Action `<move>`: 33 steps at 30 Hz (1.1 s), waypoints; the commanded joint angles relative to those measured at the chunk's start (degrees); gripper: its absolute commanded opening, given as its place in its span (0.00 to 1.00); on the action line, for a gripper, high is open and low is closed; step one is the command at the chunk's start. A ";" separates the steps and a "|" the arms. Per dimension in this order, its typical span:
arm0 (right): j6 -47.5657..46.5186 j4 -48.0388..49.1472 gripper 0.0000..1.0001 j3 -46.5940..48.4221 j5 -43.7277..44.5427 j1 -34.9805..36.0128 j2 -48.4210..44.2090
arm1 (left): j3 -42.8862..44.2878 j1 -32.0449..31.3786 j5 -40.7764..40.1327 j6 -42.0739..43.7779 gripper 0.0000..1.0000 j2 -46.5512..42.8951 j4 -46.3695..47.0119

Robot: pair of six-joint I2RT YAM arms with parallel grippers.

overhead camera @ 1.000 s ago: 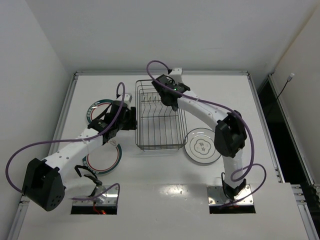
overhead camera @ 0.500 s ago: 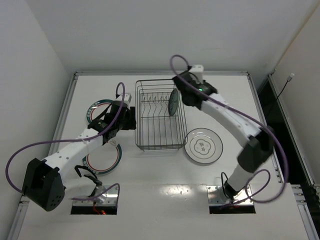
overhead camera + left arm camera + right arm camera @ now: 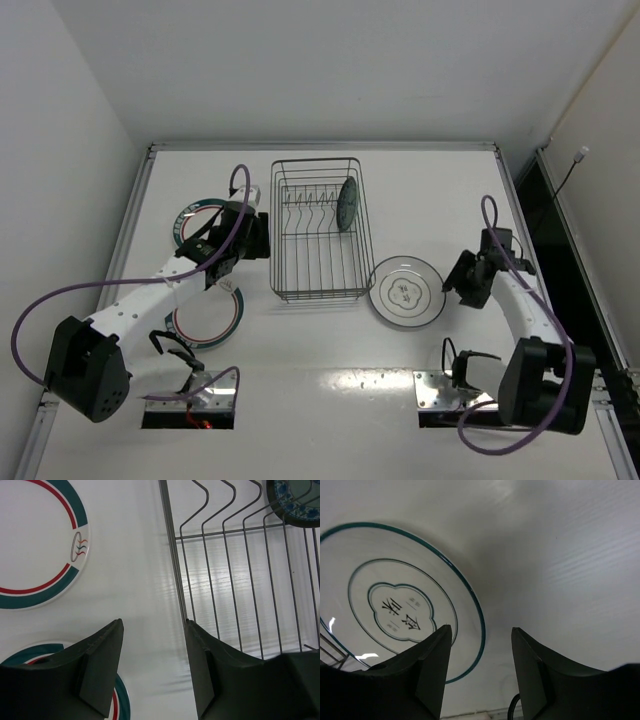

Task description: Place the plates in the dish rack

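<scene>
The dish rack stands mid-table, with the small blue-patterned plate upright among its prongs at the far right. The large white plate lies flat to the rack's right. My right gripper hovers open over that plate's right rim, holding nothing. Two green-and-red ringed plates lie left of the rack, one farther and one nearer. My left gripper is open and empty beside the rack's left rim, over bare table between the plates and the rack.
The table's raised border runs along the back and sides. In the left wrist view the blue plate shows at the top right, behind the rack's prongs. Both arm bases sit at the near edge.
My right gripper opened and left the blue plate standing in the rack. That arm swung nearer and right, down to the white plate. The left arm has not moved.
</scene>
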 commanded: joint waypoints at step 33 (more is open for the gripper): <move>0.30 -0.18 0.00 20.68 0.26 -3.82 -10.64 | 0.75 0.33 0.72 0.19 0.49 0.46 0.83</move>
